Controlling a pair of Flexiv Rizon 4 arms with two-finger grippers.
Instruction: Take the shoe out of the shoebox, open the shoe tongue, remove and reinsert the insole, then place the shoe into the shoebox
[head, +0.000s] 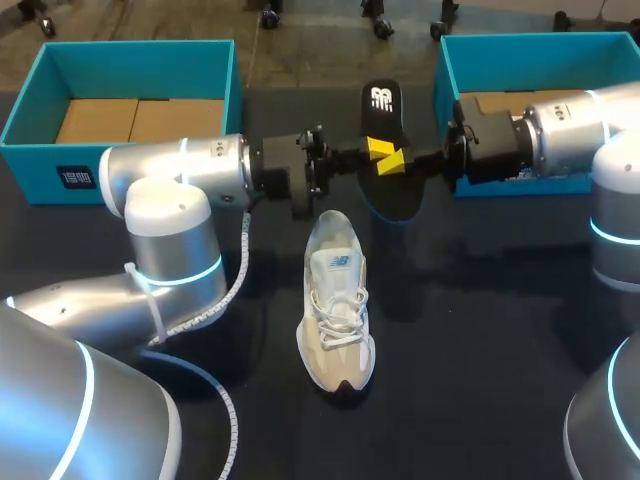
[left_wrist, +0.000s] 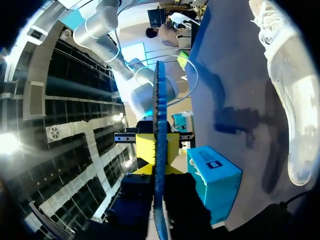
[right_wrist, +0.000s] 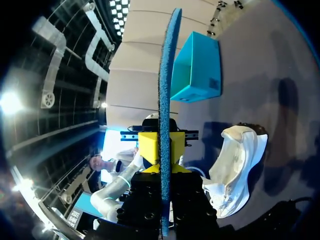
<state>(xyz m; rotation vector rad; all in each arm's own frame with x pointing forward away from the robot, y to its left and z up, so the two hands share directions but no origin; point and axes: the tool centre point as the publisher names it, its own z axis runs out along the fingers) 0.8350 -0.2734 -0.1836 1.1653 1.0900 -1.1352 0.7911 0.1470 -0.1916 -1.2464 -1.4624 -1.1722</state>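
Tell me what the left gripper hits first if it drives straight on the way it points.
The right gripper, facing the left gripper nearly tip to tip, both shut on the insole; contact would likely come almost at once.

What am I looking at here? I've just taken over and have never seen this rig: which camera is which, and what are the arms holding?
These are two robot arms at a dark table. The wide picture comes from a fixed camera above and behind them. In it the left arm enters from the left and the right arm from the right. Each round picture comes from a camera on one wrist, looking out along that arm's jaws. The arms meet in the middle, and both sets of jaws are shut on the same black insole, which the wrist pictures show edge-on. A pale shoe lies on the table, touched by neither arm. Two open teal boxes stand at the far side: the left shoebox and the right shoebox.
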